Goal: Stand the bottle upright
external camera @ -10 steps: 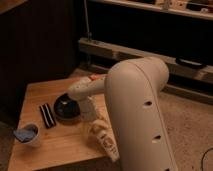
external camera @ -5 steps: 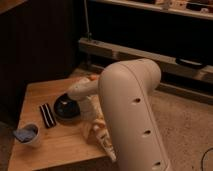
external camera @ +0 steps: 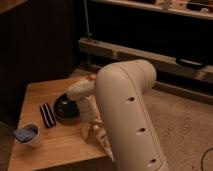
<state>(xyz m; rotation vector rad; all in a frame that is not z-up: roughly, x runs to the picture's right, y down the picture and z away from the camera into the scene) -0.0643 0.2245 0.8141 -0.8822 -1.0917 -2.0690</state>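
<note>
Gripper just right of the dark bowl, near the bottle; grip state unclear.
Likely light, slippery plastic; grasp mid-body, gently.

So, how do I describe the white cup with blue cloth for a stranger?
Find the light wooden table and go to its near left corner, left of the flat black bar and the dark round bowl. The robot's gripper is low at the bowl's right, away from that corner. The small white cup there alone holds a blue cloth.
</note>
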